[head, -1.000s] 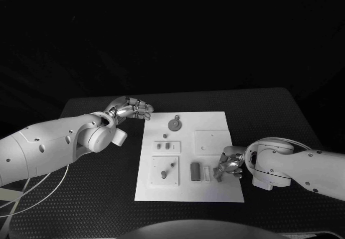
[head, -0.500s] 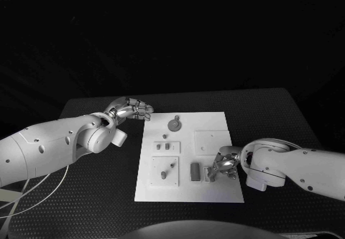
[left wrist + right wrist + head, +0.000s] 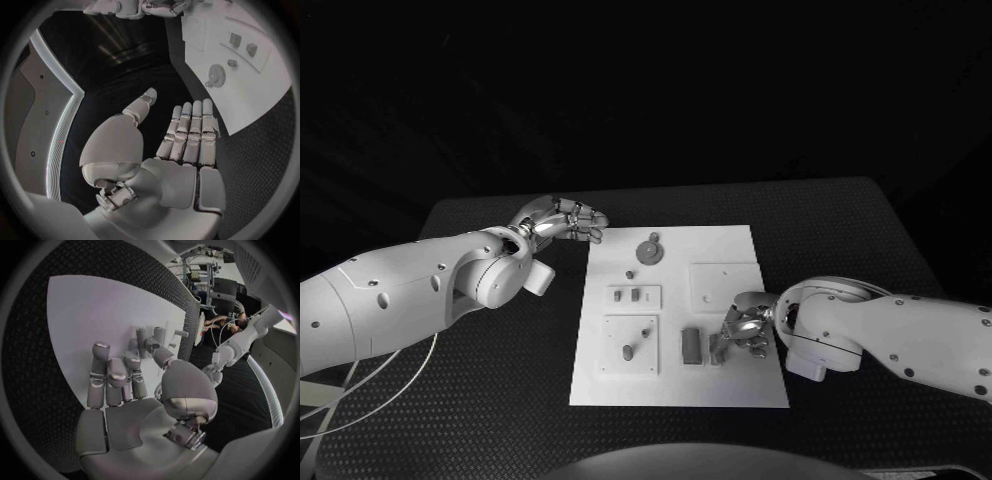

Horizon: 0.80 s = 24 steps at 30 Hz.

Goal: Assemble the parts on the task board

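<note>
The white task board (image 3: 733,250) lies mid-table. On it are a grey gear (image 3: 651,248), two small pegs (image 3: 630,294), a raised plate (image 3: 646,325) with a small piece on it, a dark block (image 3: 691,344) and a slim pale piece (image 3: 715,350). My right hand (image 3: 744,331) hovers low over the board's right side, its fingers (image 3: 110,376) bent down right beside the slim piece, with another dark block held between thumb and fingers. My left hand (image 3: 568,218) stays off the board by its far left corner, its fingers (image 3: 190,131) straight and empty. The left wrist view shows the gear (image 3: 217,75) and the board (image 3: 262,85).
The black table (image 3: 488,400) surrounds the board, with bare room on both sides and at the front. A square recess plate (image 3: 727,283) sits on the board just beyond my right hand. A cable (image 3: 387,385) trails under my left arm.
My right hand has slid slightly left over the board, closer to the slim piece and dark block. The left hand has stayed still.
</note>
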{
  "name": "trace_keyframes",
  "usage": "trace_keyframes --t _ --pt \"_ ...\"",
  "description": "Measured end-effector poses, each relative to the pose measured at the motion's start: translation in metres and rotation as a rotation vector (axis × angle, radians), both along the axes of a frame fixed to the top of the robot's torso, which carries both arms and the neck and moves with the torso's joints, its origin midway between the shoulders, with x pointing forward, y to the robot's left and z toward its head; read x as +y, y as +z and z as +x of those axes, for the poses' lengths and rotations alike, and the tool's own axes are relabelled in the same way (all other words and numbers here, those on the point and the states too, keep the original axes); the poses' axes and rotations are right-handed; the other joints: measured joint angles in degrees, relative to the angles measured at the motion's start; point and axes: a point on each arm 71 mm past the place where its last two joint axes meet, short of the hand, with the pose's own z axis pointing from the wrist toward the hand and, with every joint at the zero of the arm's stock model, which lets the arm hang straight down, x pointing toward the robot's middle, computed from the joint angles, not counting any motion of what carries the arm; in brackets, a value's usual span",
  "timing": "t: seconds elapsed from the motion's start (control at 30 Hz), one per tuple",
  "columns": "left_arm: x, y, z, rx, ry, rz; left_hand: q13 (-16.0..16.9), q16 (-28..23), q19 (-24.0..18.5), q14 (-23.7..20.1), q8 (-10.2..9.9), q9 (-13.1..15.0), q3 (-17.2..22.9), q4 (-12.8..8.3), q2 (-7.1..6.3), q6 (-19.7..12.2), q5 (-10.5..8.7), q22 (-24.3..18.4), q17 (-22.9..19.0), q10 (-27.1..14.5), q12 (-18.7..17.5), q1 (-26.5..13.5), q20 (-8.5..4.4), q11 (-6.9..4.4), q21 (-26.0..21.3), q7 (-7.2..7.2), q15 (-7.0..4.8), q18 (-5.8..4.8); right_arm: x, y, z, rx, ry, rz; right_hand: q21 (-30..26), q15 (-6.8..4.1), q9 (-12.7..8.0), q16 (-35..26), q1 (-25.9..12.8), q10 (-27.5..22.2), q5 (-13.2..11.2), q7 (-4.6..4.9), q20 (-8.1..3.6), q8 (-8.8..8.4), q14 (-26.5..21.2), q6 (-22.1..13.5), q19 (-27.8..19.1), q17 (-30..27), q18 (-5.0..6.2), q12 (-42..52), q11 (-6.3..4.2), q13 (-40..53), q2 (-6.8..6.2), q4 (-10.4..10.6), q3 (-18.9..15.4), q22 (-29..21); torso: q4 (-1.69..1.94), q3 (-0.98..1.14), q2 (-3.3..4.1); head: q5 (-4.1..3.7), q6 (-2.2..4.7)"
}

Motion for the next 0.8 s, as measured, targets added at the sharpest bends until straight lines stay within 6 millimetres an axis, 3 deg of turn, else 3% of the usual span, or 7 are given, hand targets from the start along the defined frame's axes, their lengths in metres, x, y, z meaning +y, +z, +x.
trace_keyframes --t 0.23,0.8 --pt "-0.0003 0.0 0.0 0.001 -0.002 -0.001 0.0 0.0 0.0 0.0 0.0 0.0 0.0 0.0 0.0 0.0 0.0 0.0 0.0 0.0 0.0 0.0 0.0 0.0 0.0 0.0 0.0 0.59 0.0005 -0.0005 0.002 0.01 0.003 -0.004 0.0 -0.02 -0.36 0.0 -0.49 0.0 0.0 0.0 0.01 0.03 0.03 0.0 0.0 0.0 0.0 0.0 0.0 -0.06 0.49 0.07 -0.24 0.0 0.0 0.0 -0.01 -0.03 0.01" --pt "-0.0003 -0.0001 -0.0001 0.002 -0.004 -0.001 -0.05 0.0 0.0 0.0 0.0 0.0 0.0 0.0 0.0 0.0 0.0 -0.03 -0.04 0.0 0.0 0.0 0.0 0.0 0.0 0.0 0.0 0.58 0.0015 -0.0009 0.0026 0.026 0.015 -0.012 0.0 -0.02 -0.49 0.0 -1.3 -0.02 0.02 0.0 0.02 -0.03 0.04 0.0 0.01 -0.01 0.0 0.0 0.02 -0.11 1.3 -0.06 -0.39 0.0 -0.01 0.01 -0.01 -0.09 -0.23"
